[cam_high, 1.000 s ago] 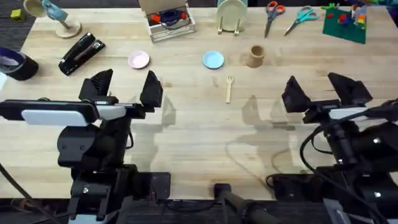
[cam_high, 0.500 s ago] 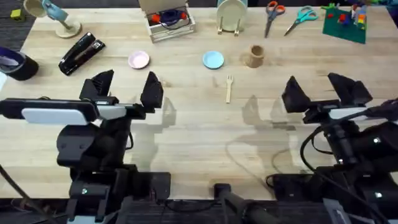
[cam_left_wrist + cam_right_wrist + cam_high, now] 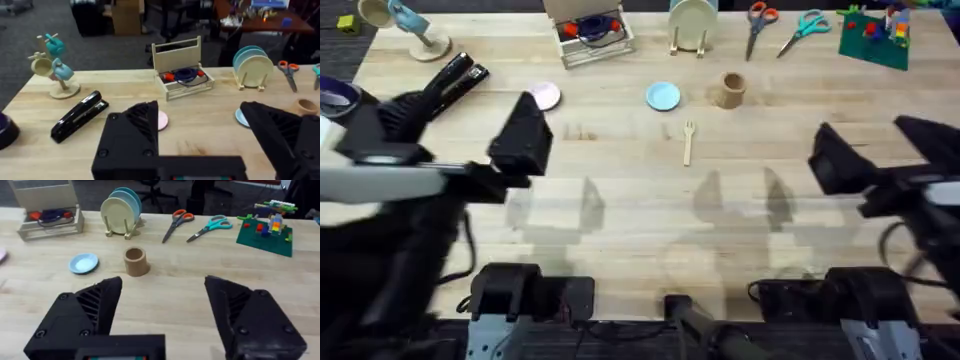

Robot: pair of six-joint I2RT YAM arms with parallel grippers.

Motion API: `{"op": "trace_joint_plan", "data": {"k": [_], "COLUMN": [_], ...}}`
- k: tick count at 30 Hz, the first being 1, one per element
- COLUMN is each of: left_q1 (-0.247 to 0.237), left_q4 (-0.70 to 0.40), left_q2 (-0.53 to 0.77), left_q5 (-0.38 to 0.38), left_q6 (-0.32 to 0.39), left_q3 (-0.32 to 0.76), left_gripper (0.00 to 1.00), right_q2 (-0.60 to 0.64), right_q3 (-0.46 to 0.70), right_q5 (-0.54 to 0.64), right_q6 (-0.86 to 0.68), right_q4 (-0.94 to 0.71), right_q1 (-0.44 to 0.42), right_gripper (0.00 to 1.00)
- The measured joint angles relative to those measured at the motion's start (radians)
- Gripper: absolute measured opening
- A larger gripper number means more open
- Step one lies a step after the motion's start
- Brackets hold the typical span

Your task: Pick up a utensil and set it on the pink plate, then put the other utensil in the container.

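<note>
The light wooden surface [image 3: 640,200] carried everything, and I saw the fork [image 3: 688,141] lying flat near the middle of the frame, touched by nothing. The container [image 3: 729,89] stood upright to its upper right, beside the blue plate [image 3: 663,96]. The pink plate [image 3: 545,96] lay at upper left, partly behind my left tool [image 3: 460,125]. Both the left tool and the right tool [image 3: 885,150] hung above the surface with fingers spread apart, holding nothing.

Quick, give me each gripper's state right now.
Left gripper: open, holding nothing.
Right gripper: open, holding nothing.
</note>
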Motion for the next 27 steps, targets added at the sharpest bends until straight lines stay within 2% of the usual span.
{"op": "trace_joint_plan", "data": {"k": [4,11,22,27], "left_q1": [0.000,0.000,0.000,0.000], "left_q4": [-0.152,-0.411,-0.811,-0.958], "left_q2": [0.122,0.363,0.787,0.949], "left_q5": [0.000,-0.005,-0.016,-0.017], "left_q6": [0.000,0.000,0.005,0.009], "left_q3": [0.203,0.522,0.952,1.096], "left_gripper": [0.993,0.993,0.993,0.993], "right_q2": [0.089,0.328,0.752,0.906], "right_q3": [0.167,0.419,0.825,0.987], "right_q5": [0.000,0.000,0.000,0.000], "right_q6": [-0.002,-0.011,-0.016,-0.036], "right_q4": [-0.134,-0.305,-0.598,-0.720], "right_q1": [0.000,0.000,0.000,0.000], "right_gripper": [0.994,0.995,0.995,0.994]}}
